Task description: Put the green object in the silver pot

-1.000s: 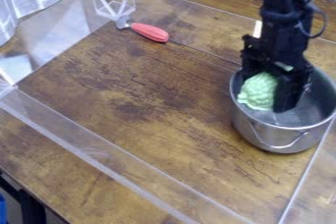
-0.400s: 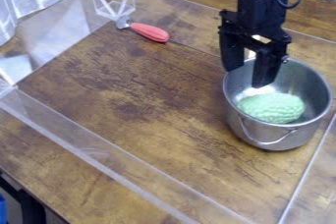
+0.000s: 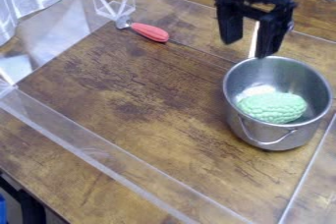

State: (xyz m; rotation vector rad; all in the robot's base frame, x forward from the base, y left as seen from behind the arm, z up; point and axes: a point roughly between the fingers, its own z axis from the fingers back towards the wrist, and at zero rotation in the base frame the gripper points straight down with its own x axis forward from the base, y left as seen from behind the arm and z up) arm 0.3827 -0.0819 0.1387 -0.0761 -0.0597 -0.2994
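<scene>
The silver pot sits upright on the wooden table, at its right side in the view, and just above and behind its rim hangs my black gripper, its two fingers parted with a wide gap and nothing between them. Inside the pot, the green object lies low within the walls; the smaller red-handled tool rests farther back, well apart from the pot.

Below the tool, one silver pot and one green object; off to one side of it, one red-handled utensil; one tabletop.
</scene>
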